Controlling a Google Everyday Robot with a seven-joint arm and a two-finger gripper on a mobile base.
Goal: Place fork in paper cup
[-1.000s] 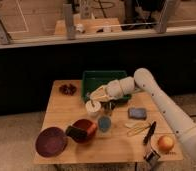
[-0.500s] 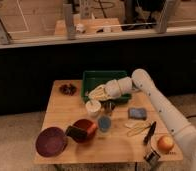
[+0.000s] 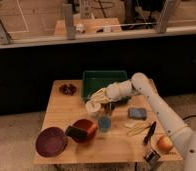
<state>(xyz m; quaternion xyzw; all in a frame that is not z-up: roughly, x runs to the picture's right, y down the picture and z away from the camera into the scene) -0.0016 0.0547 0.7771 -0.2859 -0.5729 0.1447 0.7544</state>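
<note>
Wooden worktop (image 3: 61, 107) bearing a green tray (image 3: 103, 80), paper cup (image 3: 92, 108), light blue cup (image 3: 105, 122), maroon plate (image 3: 51, 140), red bowl (image 3: 86, 129), blue sponge (image 3: 137, 113), black-handled tool (image 3: 149, 133) and orange fruit (image 3: 165, 144). Gripper (image 3: 96, 98) above the paper cup.

Arm (image 3: 156, 102): white, reaching from the lower right, bent at the elbow.
Claw (image 3: 95, 97): extended leftward, held low, roughly level.
</note>
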